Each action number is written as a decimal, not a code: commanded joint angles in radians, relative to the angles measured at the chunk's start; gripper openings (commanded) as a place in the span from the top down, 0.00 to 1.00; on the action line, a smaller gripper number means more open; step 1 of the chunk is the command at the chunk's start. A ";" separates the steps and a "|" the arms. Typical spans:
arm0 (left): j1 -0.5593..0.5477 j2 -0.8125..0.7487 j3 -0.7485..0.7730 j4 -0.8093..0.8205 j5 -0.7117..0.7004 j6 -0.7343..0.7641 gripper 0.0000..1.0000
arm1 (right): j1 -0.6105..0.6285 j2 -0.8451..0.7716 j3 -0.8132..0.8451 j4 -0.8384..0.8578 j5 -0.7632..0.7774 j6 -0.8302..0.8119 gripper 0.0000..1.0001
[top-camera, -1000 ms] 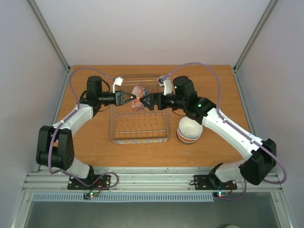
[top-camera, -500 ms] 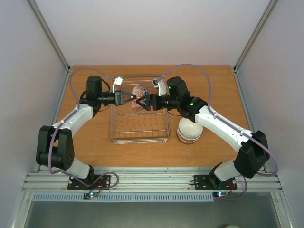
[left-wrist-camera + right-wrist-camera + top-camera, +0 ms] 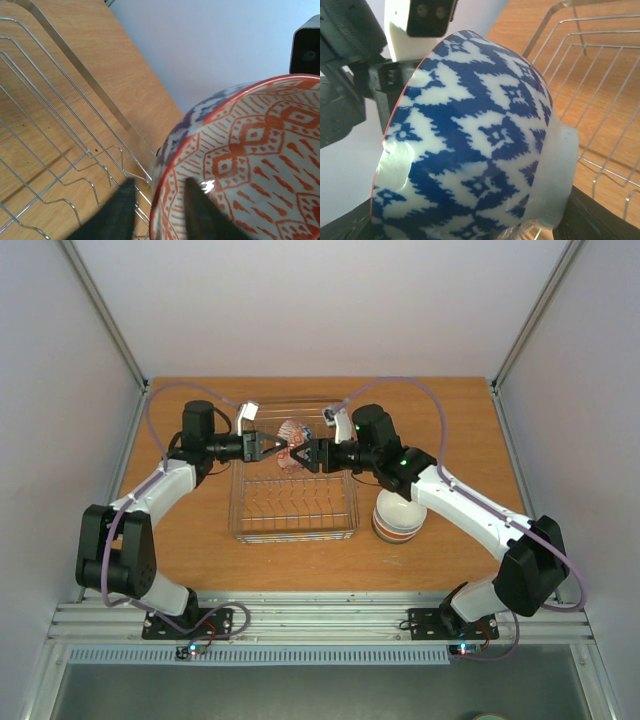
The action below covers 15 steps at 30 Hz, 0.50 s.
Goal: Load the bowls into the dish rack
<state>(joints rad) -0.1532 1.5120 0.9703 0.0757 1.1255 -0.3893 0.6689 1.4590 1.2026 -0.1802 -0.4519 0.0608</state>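
Sliding in over the last second, the right arm has brought its wrist closer to the patterned bowl (image 3: 292, 432) and swung its elbow nearer the dish rack (image 3: 300, 508). The left arm has kept its place.

The bowl stands on edge over the far half of the rack. Whether its lower edge touches the tines cannot be told. The left fingers (image 3: 272, 447) reach it from the rack's left side and the right fingers (image 3: 308, 453) from its right side, so the two sets nearly meet at the bowl.

From the left wrist, the left fingers (image 3: 122, 212) stand narrow astride the bowl's (image 3: 240, 165) rim. One is outside and the other lies over the orange-red patterned inside, letting go of it, with the rack's wires (image 3: 60, 100) behind.

From the right wrist, the bowl's (image 3: 470, 135) blue-and-white outside fills the view, with the rack (image 3: 600, 100) beyond it. One of the right fingers (image 3: 600, 222) sits just beside the pale foot and the other low at the rim side. They are set wide to either side of the bowl, but whether they press on it cannot be told.

A stack of bowls (image 3: 400, 515), with a white one right side up on top, stands on the counter (image 3: 200, 530) just beside the rack's near right corner.
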 commanded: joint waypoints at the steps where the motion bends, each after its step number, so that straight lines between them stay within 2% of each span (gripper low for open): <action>1: -0.005 -0.044 0.015 -0.009 -0.028 0.022 0.53 | 0.006 -0.047 0.019 -0.064 0.094 -0.045 0.99; 3: -0.005 -0.081 0.037 -0.131 -0.122 0.099 0.44 | 0.009 -0.046 0.063 -0.157 0.168 -0.112 0.99; 5: -0.004 -0.117 0.048 -0.192 -0.233 0.166 0.42 | 0.021 -0.045 0.096 -0.248 0.244 -0.148 0.99; 8: -0.002 -0.143 0.072 -0.266 -0.322 0.243 0.41 | 0.064 -0.036 0.151 -0.374 0.393 -0.197 0.99; 11: 0.003 -0.140 0.085 -0.296 -0.372 0.273 0.41 | 0.139 0.007 0.238 -0.531 0.595 -0.247 0.99; 15: 0.007 -0.129 0.082 -0.298 -0.377 0.283 0.41 | 0.230 0.109 0.356 -0.694 0.770 -0.273 0.99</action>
<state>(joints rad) -0.1520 1.3777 1.0405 -0.1761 0.8112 -0.1654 0.8261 1.4921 1.4551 -0.6914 0.0673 -0.1394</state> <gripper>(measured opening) 0.588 0.694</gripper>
